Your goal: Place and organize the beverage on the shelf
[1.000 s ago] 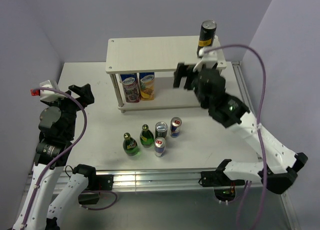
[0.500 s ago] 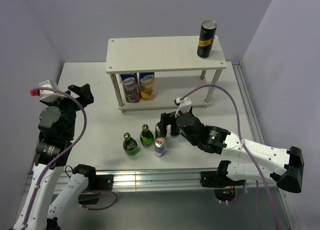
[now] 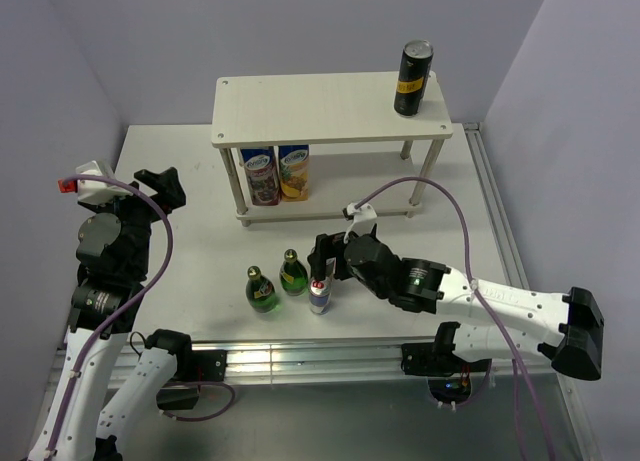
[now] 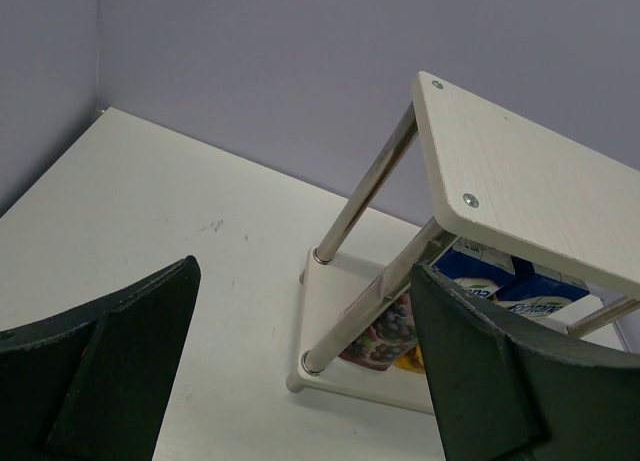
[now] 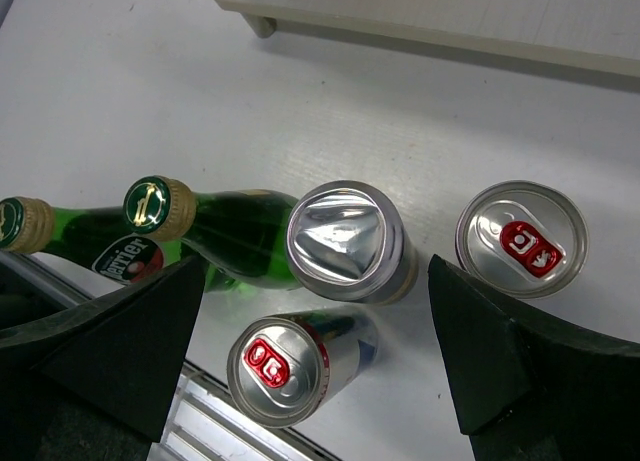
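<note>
One tall black can stands on the right end of the shelf's top board. On the table in front, two green bottles and a slim blue-and-silver can stand together. My right gripper hovers open over this group. In the right wrist view its jaws straddle the second black can and a slim can. The other slim can is by the right finger, and the bottles by the left finger. My left gripper is open and empty at the far left.
Two juice cartons stand on the shelf's lower board at its left end; they also show in the left wrist view. The table's front rail runs just before the cans. The shelf leg faces my left gripper.
My right arm came down from the black can on the top shelf to the group of cans on the table, then shifted a little left. The left arm has not moved.
</note>
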